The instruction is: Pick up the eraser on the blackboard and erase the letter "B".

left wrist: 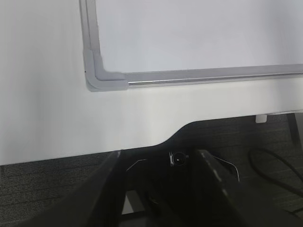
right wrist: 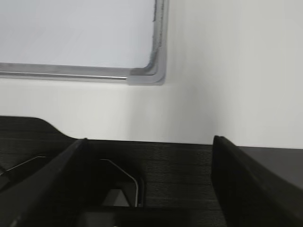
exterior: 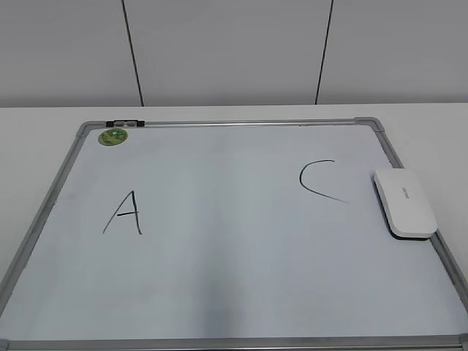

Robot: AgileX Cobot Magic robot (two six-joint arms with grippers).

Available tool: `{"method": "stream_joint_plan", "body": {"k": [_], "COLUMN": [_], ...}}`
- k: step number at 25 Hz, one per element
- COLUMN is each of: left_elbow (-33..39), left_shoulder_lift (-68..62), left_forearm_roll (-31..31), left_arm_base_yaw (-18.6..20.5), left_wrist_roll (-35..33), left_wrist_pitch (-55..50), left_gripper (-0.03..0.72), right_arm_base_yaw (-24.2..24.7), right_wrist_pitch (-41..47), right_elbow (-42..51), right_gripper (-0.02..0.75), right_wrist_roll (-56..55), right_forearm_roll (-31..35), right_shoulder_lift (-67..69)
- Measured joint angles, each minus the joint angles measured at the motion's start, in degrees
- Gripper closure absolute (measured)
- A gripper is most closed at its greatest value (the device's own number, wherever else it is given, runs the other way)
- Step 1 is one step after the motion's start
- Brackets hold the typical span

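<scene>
White table [exterior: 219, 113] w/ grey panelled wall [exterior: 227, 51] behind; dark carpet floor [left wrist: 47, 184] below.

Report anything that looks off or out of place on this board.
No "B" shows on the whiteboard: only the "A" and "C", with a bare gap between them. The eraser lies slightly askew, overhanging the right frame. Nothing looks spilled or damaged.

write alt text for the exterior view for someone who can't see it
A whiteboard with a grey frame lies on a white table, bearing a black "A" at left and a "C" at right, with blank board between them. A white eraser rests at its right edge, a green magnet sits top left, and no robot arm is in view.
</scene>
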State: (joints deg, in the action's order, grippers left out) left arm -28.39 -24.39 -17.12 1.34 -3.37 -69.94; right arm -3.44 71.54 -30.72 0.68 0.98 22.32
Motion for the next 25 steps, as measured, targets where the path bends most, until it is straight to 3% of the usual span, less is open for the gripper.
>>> {"method": "stream_joint_plan", "body": {"k": [4, 14, 25], "left_elbow": [0.1, -0.8, -1.9], "left_shoulder_lift": [0.0, 0.0, 0.0], "left_forearm_roll": [0.4, 0.8, 8.9], "left_arm_base_yaw": [0.0, -0.1, -1.4], "left_wrist_roll": [1.3, 1.5, 1.6], "left_wrist_pitch": [0.9, 2.5, 5.6], "left_gripper": [0.349, 0.350, 0.348], "right_arm_base_yaw": [0.0, 0.0, 0.0], "right_wrist_pitch": [-0.8, -6.5, -6.8], "right_elbow": [0.4, 2.8, 2.8], "right_gripper": [0.151, 0.151, 0.152], "right_wrist_roll": [0.0, -0.7, -1.1], "right_forearm_roll": [-5.2, -5.1, -5.1], "right_shoulder_lift": [-0.1, -0.1, -0.1]}}
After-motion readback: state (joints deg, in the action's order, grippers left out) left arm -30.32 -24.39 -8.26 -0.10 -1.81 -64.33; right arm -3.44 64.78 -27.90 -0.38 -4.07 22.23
